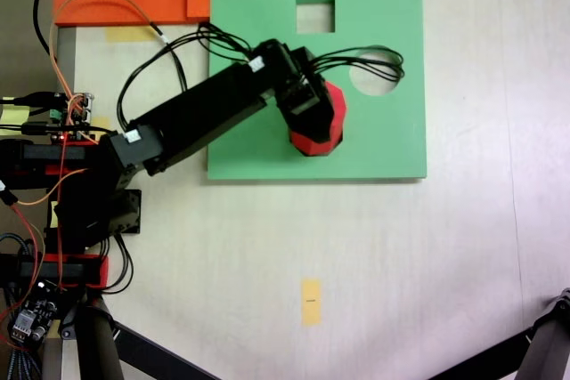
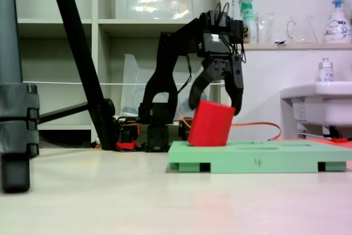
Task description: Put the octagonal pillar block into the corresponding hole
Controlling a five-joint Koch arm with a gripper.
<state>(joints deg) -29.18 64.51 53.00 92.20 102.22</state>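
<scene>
The claw [image 2: 215, 104] pinches the red block [image 2: 211, 124]; the block sits tilted on the green board [image 2: 258, 163]. Its hole seems hidden underneath.

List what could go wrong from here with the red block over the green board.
1. The octagonal pillar block sits tilted, one bottom edge on the green board, so it may jam or tip rather than drop in.
2. The gripper straddles only the block's top edges; its hold looks shallow, and the block could slip.
3. The round cut-out lies close by; a sideways shove might carry the block there.
</scene>
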